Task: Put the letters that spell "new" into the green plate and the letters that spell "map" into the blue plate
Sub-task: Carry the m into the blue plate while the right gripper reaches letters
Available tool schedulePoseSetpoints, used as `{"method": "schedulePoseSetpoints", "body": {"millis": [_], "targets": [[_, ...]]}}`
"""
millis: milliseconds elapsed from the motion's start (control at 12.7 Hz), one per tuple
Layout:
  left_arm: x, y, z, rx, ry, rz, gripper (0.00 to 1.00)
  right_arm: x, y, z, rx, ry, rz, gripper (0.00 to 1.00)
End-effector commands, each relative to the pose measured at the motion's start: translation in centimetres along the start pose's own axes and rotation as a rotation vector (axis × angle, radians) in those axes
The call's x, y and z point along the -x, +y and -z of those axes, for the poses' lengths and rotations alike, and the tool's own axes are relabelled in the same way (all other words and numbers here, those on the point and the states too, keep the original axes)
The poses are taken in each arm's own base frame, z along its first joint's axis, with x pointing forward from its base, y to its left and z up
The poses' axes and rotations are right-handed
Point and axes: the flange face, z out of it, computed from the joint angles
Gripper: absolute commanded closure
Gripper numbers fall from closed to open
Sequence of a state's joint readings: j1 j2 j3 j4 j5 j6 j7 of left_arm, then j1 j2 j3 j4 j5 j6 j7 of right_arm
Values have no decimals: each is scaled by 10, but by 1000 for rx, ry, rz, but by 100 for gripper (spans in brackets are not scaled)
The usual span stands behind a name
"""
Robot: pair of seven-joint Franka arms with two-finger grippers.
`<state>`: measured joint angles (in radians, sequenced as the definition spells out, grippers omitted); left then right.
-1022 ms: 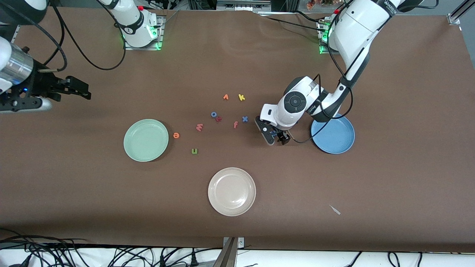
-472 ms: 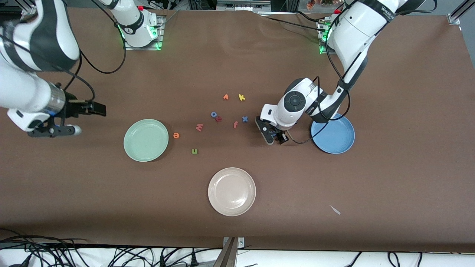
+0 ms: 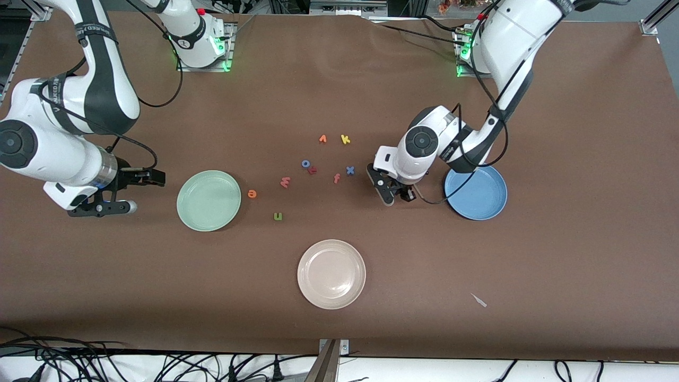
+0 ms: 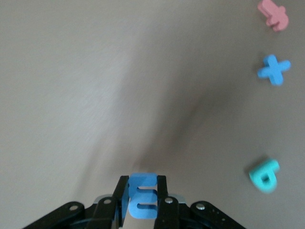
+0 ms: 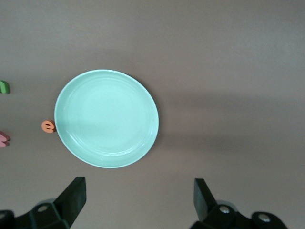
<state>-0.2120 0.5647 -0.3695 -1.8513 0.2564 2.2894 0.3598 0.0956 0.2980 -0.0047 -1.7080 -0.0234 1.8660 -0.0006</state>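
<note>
Swinging in from the left edge of the front view, the right arm has come down toward the table; its right gripper (image 3: pixel 139 179) now hangs at middle left of the frame, just beside the green plate (image 3: pixel 208 200), with its fingers spread wide and nothing between them. In the right wrist view that plate fills the centre and is empty, the orange e (image 5: pixel 47 126) touching or nearly touching its rim.

Right of centre in the front view, the left gripper (image 3: pixel 395 195) has closed over the last second. The left wrist view shows its fingers clamped on the blue m (image 4: pixel 142 195), held upright between the pads at the bottom centre of that picture. The teal p (image 4: pixel 265 174) lies on the table at lower right of the same picture, with the blue x (image 4: pixel 274 70) and the salmon f (image 4: pixel 273 14) above it at the right edge.

The blue plate (image 3: pixel 476 192) sits right of the left gripper in the front view, close by and empty. Olive n (image 3: pixel 278 216) and salmon w (image 3: pixel 285 182) lie near centre frame, between the two plates. The yellow a cannot be picked out.

Judging from this, the first letter of "map" is secured and ready to carry to the blue plate, while the right arm looks poised to begin on "new", most likely the e.
</note>
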Motion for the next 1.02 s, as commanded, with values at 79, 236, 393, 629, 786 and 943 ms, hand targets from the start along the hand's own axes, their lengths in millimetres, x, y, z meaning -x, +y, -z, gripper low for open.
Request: {"method": "schedulePoseSetpoints", "body": {"millis": [79,236,393,629,786,943], "targets": [[58,-38,58,-20,-154,34,98,-1,-55,-4,-11,35,43,1],[99,-82,44,29,-176,-6,98,-8,-97,-21,-9,52,-26,1],[129,-107,24,64,-196,6,92,-15,-150,-44,-20,97,-85,1],[139,-102,5,26,-181,-22,0,-17,-223,-84,-47,151,-159,1],[129,-93,22,5,-172,-15,0,-10,-249,-96,-49,148,-180,1],[109,-70,34,11,-163,33,0,-2,-257,-112,-47,123,-200,1]]}}
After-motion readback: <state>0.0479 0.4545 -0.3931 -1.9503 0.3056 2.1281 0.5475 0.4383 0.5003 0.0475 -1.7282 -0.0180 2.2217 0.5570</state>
